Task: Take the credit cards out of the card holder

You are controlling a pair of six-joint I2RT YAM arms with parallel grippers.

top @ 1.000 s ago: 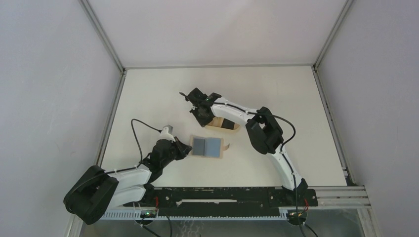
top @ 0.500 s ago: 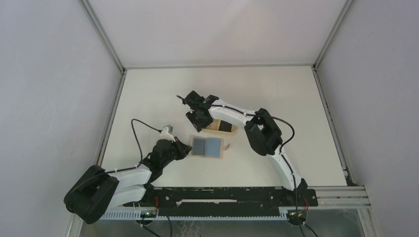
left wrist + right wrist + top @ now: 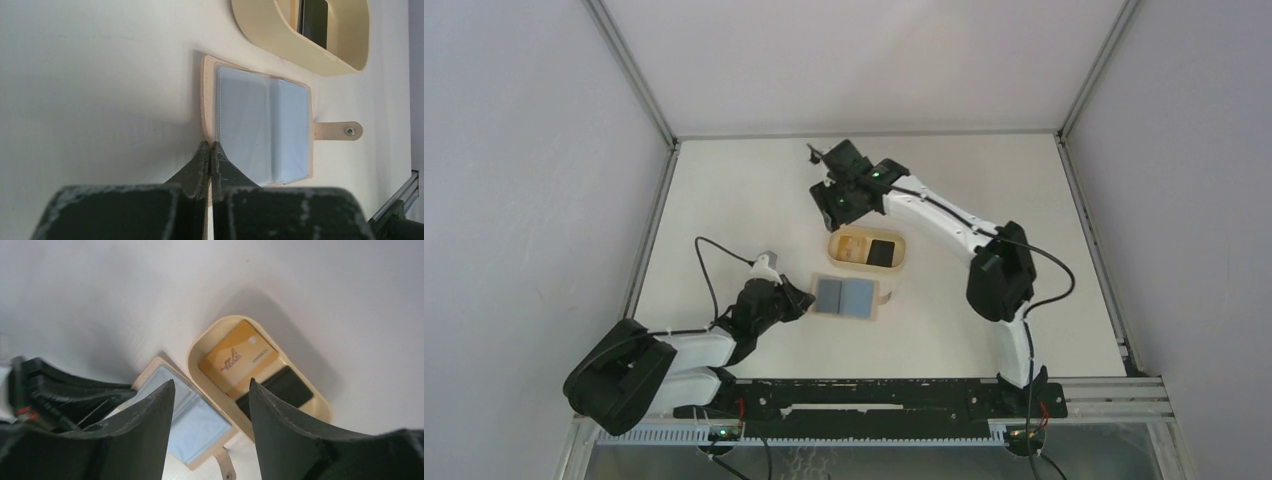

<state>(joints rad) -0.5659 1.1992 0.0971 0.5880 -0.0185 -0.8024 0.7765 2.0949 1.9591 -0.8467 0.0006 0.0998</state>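
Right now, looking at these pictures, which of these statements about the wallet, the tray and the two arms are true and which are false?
1. The card holder lies opened flat. True.
2. The oval tray has nothing in it. False: a gold card and a black card lie inside it.
3. The right arm's jaws are clamped on a card. False: they stand open in the air and hold nothing.
4. The left arm's jaws are shut, with their tips at the card holder's edge. True.
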